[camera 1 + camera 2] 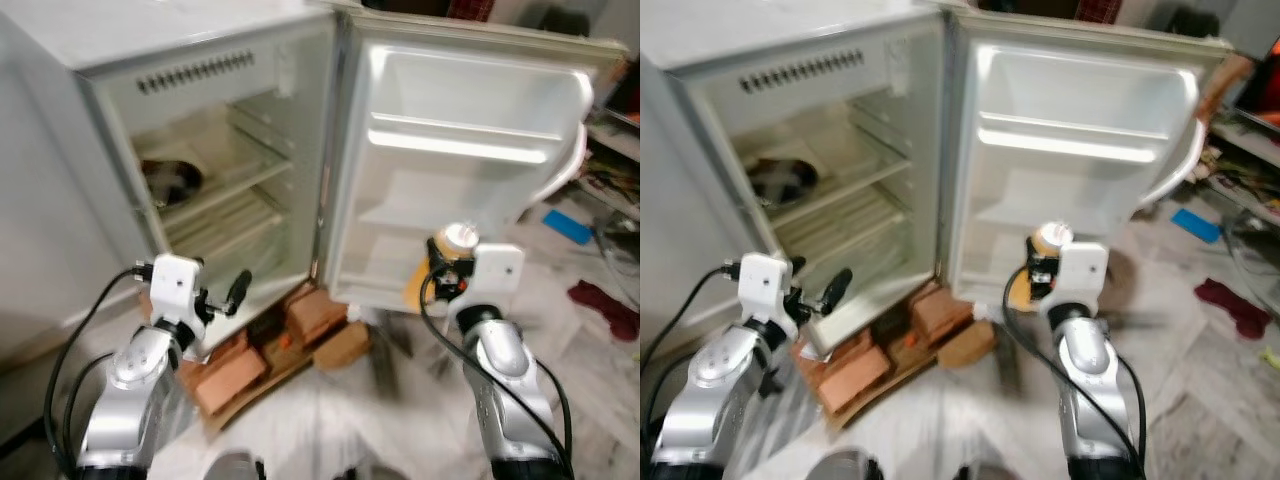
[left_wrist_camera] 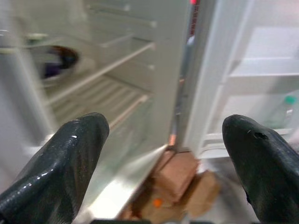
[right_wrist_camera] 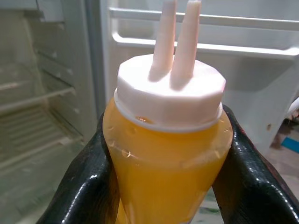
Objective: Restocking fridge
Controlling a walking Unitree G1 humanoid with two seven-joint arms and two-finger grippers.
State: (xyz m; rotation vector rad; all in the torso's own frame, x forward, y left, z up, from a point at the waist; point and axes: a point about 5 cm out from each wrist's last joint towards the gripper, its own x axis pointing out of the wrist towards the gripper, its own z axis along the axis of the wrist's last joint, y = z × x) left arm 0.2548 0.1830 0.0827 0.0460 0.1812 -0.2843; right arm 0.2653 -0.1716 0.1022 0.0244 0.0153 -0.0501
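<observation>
A small white fridge (image 1: 200, 120) stands open, its door (image 1: 470, 150) swung to the right. My right gripper (image 1: 445, 268) is shut on a yellow sauce bottle (image 3: 166, 158) with a white twin-nozzle cap (image 3: 169, 93), held in front of the door's lower shelf (image 1: 400, 285). My left gripper (image 1: 232, 296) is open and holds nothing, just before the fridge's bottom front edge. A dark bowl (image 1: 172, 180) sits on the fridge's middle shelf, also in the left wrist view as the bowl (image 2: 58, 63). A clear bottle with a green cap (image 2: 285, 114) stands in the door shelf.
The fridge rests on reddish bricks (image 1: 315, 315) and cardboard (image 1: 245, 385) on a pale floor. A blue item (image 1: 568, 227) and a dark red cloth (image 1: 605, 305) lie on the floor to the right, beside cluttered shelving (image 1: 615, 140).
</observation>
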